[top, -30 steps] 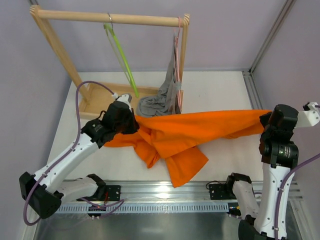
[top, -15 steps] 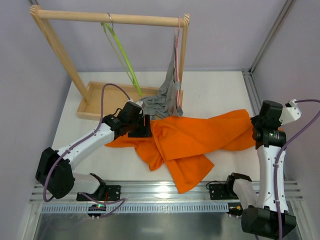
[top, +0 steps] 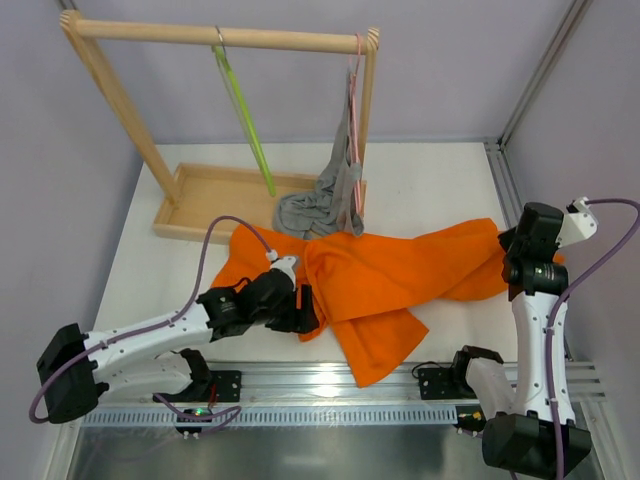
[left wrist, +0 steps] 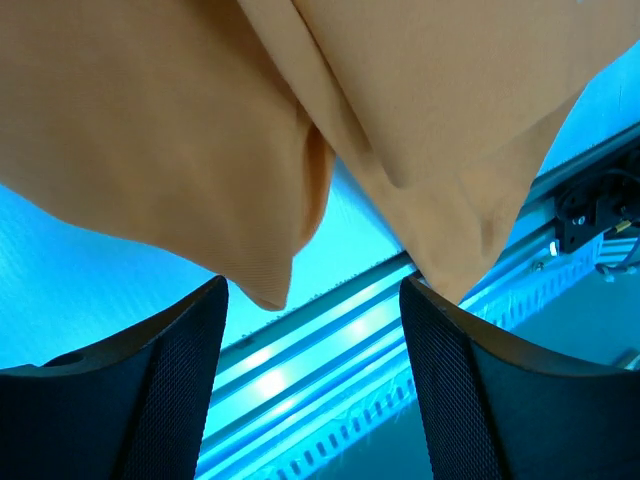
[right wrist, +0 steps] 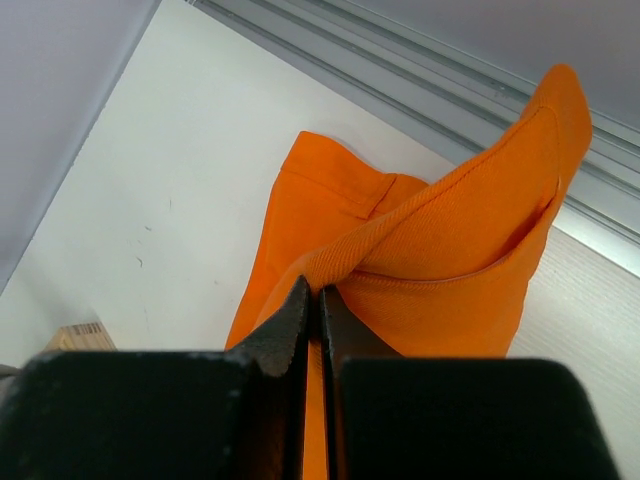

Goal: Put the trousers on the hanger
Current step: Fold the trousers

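The orange trousers (top: 390,270) lie crumpled across the middle of the table. Their right end rises to my right gripper (top: 522,247), which is shut on a fold of the cloth (right wrist: 450,260); in the right wrist view the jaws (right wrist: 320,290) pinch that fold tight. My left gripper (top: 303,312) is low at the near left part of the trousers, open, its fingers (left wrist: 180,380) wide apart with nothing between them. Two hanging corners of the trousers (left wrist: 150,130) sit just beyond its tips. The lime-green hanger (top: 245,115) hangs bare from the wooden rail.
The wooden rack (top: 220,37) stands at the back left on a tray-like base (top: 210,195). A grey garment (top: 335,195) hangs from a pink hanger at the rack's right post, touching the trousers' far edge. A metal rail (top: 330,385) runs along the near edge.
My left gripper has opened, let go of the trousers' left end, and drawn back toward the near edge. The trousers have gone slack. The right gripper keeps its grip.
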Controlling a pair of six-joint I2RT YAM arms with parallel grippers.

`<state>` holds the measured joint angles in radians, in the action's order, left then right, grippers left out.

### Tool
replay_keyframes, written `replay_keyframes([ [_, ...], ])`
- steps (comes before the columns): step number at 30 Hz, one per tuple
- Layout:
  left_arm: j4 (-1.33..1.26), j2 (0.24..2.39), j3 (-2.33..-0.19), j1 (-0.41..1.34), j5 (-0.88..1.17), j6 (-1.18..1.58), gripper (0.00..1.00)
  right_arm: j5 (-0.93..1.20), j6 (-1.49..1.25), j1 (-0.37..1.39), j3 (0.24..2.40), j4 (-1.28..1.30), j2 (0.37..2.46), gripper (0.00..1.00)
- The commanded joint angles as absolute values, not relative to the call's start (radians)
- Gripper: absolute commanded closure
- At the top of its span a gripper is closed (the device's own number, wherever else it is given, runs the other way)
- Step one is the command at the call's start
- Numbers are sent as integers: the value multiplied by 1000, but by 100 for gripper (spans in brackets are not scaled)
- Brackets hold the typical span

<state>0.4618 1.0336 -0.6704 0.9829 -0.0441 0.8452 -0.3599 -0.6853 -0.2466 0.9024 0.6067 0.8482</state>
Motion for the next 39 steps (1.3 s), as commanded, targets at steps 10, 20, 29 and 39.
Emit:
replay_keyframes([
  [10,155,1235,-672,1117,-94,1054,29,-330,-701,-255,876,531,796,96],
  [20,95,1475,-764,1218,-94,1147,28,-333,-703,-255,851,515,793,96],
  [29,138,1526,-795,1227,-126,1170,55,-362,-687,-253,842,509,788,96],
  [39,437,1370,-824,1227,-331,1131,100,-405,-673,-255,880,558,781,96],
])
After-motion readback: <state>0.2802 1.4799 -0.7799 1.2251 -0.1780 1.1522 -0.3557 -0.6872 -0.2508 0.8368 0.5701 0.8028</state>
